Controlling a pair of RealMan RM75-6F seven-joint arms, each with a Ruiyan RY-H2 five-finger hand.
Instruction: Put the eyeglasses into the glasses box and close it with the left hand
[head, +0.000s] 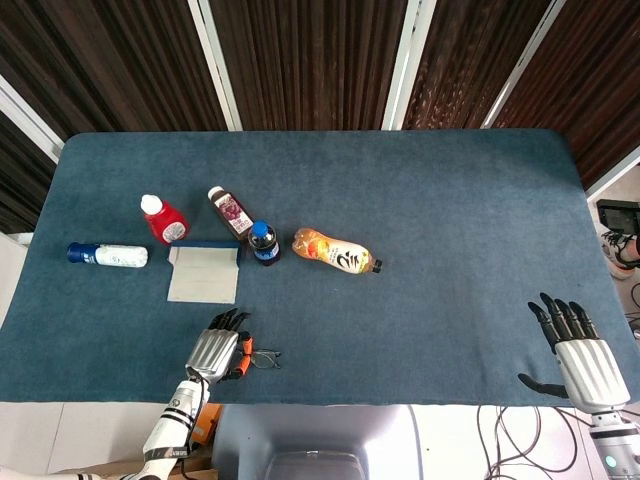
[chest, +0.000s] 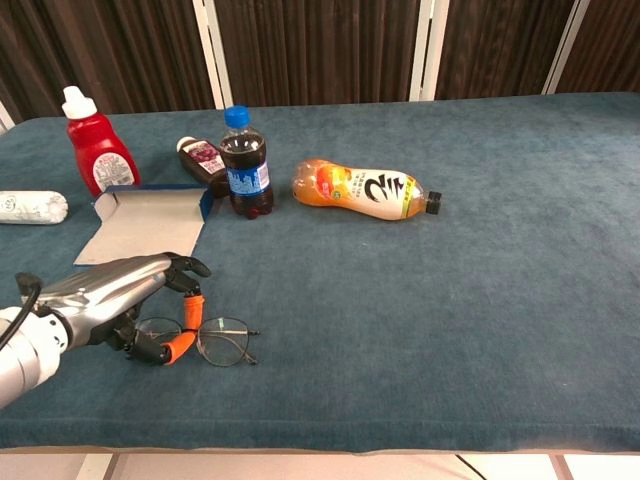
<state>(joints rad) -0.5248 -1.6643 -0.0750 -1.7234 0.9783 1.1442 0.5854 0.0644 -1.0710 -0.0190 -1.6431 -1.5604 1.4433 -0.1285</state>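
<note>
The eyeglasses (chest: 212, 341) are thin wire frames, lying low over the cloth near the table's front edge, also seen in the head view (head: 263, 357). My left hand (chest: 108, 297) (head: 217, 349) sits just left of the lenses and pinches the frames near the bridge between thumb and fingers. The glasses box (chest: 147, 222) (head: 204, 272) lies open behind the hand, a blue tray with its grey lid folded flat toward me. My right hand (head: 579, 354) hovers at the front right corner, fingers spread, holding nothing; it shows only in the head view.
Behind the box stand a red sauce bottle (chest: 97, 147) and a cola bottle, and a small dark juice bottle (chest: 203, 160) lies on its side. An orange drink bottle (chest: 362, 191) lies on its side to the right. A white and blue tube (head: 107, 255) lies at the far left.
</note>
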